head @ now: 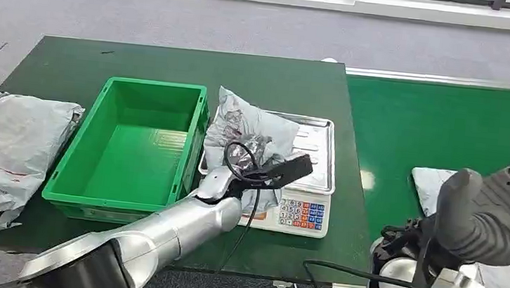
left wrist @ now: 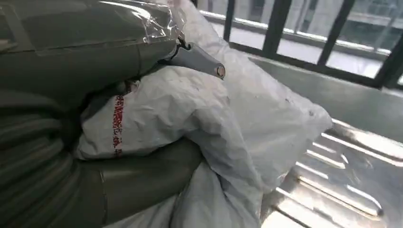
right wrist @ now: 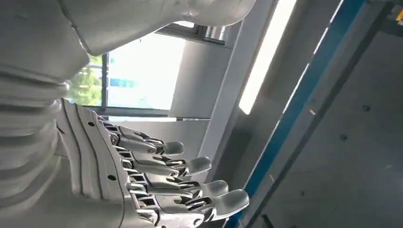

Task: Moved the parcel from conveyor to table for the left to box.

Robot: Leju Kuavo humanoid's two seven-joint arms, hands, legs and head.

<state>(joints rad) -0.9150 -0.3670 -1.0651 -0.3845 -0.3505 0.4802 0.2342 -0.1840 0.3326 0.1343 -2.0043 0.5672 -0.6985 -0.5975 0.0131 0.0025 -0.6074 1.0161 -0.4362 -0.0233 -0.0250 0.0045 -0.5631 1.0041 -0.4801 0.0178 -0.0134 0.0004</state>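
The left hand (left wrist: 95,156) grips the soft, crinkly parcel (head: 250,133) on the scale (head: 314,192); bunched plastic holds best. Right hand (right wrist: 157,190) hangs empty, fingers apart.

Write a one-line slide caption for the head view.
Left hand grips a grey parcel on the scale beside the green box.

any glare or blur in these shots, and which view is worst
Head view: even light and sharp, with one small bright glare spot on the green conveyor. Left wrist view: strong reflections streak the steel scale tray, and the left hand gripping the grey parcel is close and soft. Right wrist view is worst: the window and ceiling light strip are blown out behind the right hand.
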